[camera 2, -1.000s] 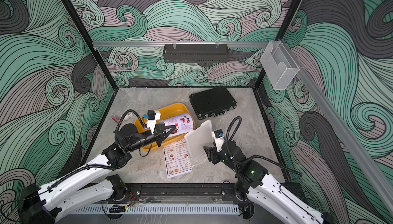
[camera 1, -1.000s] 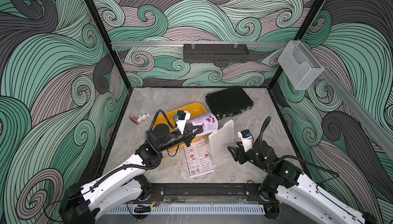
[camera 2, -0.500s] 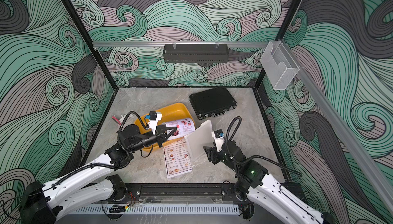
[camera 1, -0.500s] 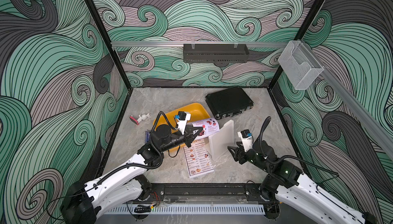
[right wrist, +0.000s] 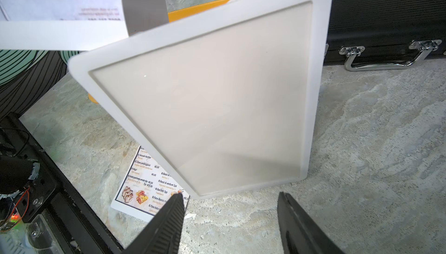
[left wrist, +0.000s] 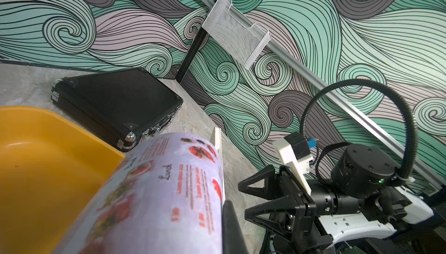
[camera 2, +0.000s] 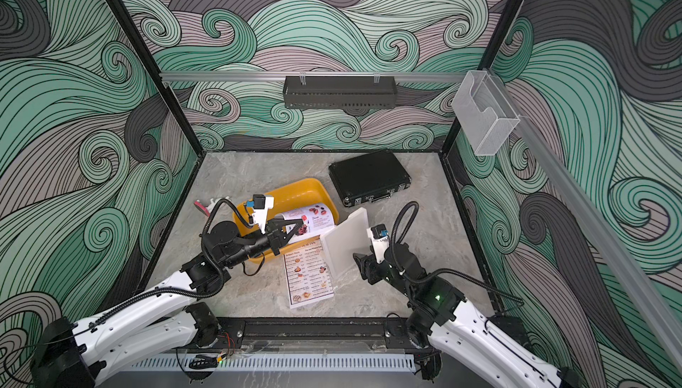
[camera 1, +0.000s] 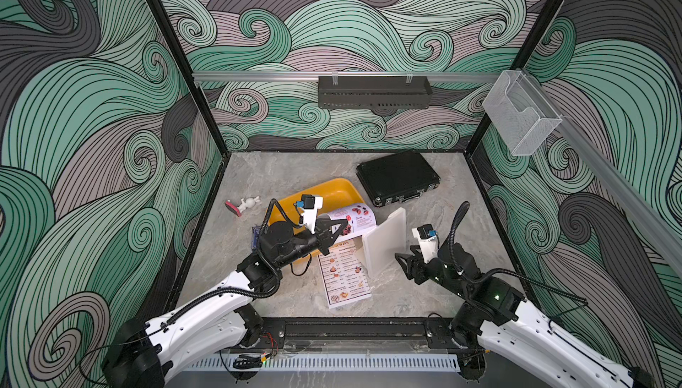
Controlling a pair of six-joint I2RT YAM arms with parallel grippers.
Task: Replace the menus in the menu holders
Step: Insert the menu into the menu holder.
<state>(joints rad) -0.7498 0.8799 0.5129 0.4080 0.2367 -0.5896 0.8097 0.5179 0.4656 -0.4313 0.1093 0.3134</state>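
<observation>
Left gripper is pinched shut on the pinkish SPECIAL MENU sheet. The sheet is curled into a loose tube in the air over the lower right corner of the yellow bin, around the middle of the frame in both top views. The milky-white menu holder stands upright on the marble table just right of that sheet, leaning a bit; can't tell if the two touch. The right gripper hovers well above the table, right of the holder, with its jaws spread and gripping nothing. The right wrist view shows its fingers well apart with bare table between them. The DIM SUM INN menu lies flat below centre, upper right corner tucked in at the holder's base. A closed black case sits up and right of centre.
</observation>
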